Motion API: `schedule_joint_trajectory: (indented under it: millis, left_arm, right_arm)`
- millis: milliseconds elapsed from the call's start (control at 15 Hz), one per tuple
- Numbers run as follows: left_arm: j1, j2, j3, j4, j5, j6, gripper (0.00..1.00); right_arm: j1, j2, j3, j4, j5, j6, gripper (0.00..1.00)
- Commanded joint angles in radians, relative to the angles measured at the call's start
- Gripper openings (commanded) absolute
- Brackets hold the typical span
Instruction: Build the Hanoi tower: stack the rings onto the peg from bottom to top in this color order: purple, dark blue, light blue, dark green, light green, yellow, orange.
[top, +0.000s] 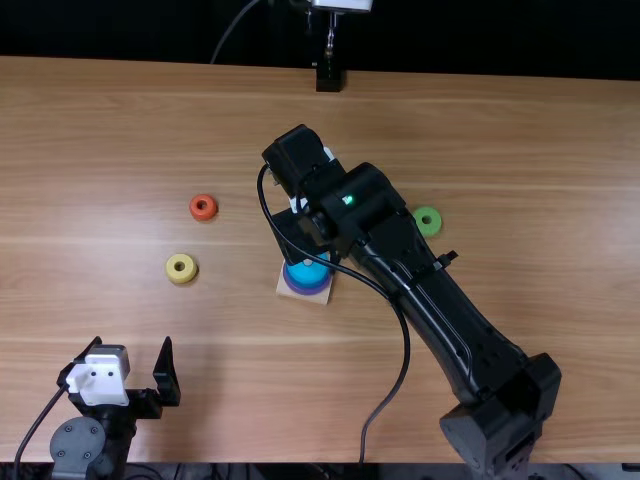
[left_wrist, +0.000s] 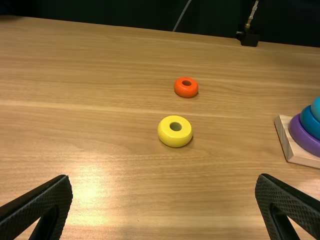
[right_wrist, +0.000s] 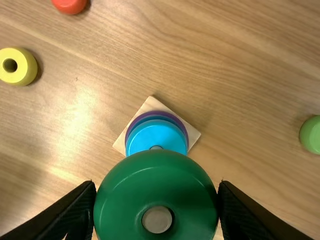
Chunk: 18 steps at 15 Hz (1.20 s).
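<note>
In the top view my right gripper (top: 300, 238) is over the wooden base (top: 307, 294), which bears purple, dark blue and light blue rings (top: 308, 272). The right wrist view has my right gripper (right_wrist: 157, 200) shut on the dark green ring (right_wrist: 157, 177); the peg's grey round end (right_wrist: 157, 220) shows inside its hole, above the light blue ring (right_wrist: 156, 136). My left gripper (top: 135, 362) stands open at the lower left, and its fingers are wide apart in the left wrist view (left_wrist: 164, 200). The yellow ring (top: 181, 268), orange ring (top: 203, 207) and light green ring (top: 427, 221) lie flat.
A black stand (top: 328, 78) rises at the table's far edge. The right arm (top: 440, 310) and its loose cable (top: 405, 350) stretch diagonally over the middle. Bare wood (top: 120, 150) extends around the loose rings.
</note>
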Motion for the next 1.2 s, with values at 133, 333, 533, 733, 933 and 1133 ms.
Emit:
schedule_joint_trajectory:
  millis: [133,333,533,733,933,1133]
  left_arm:
    - [-0.004,-0.012,-0.111,-0.076,0.010,0.003,1.00]
    - [-0.004,-0.012,-0.111,-0.077,0.010,0.003,1.00]
    - [-0.004,-0.012,-0.111,-0.076,0.010,0.003,1.00]
    - [-0.004,-0.012,-0.111,-0.076,0.010,0.002,1.00]
    - [-0.004,-0.012,-0.111,-0.076,0.010,0.003,1.00]
    - [-0.004,-0.012,-0.111,-0.076,0.010,0.003,1.00]
  right_arm:
    - [0.010,0.007,-0.014,-0.001,0.002,0.008,1.00]
    - [0.012,0.003,-0.010,0.003,0.010,0.012,1.00]
    - [0.006,-0.003,0.007,0.027,0.015,0.012,1.00]
    - [-0.002,-0.006,0.009,0.101,0.014,0.014,1.00]
    - [-0.073,-0.006,-0.001,0.139,0.012,0.014,1.00]
    - [-0.188,-0.006,-0.053,0.220,0.014,0.014,1.00]
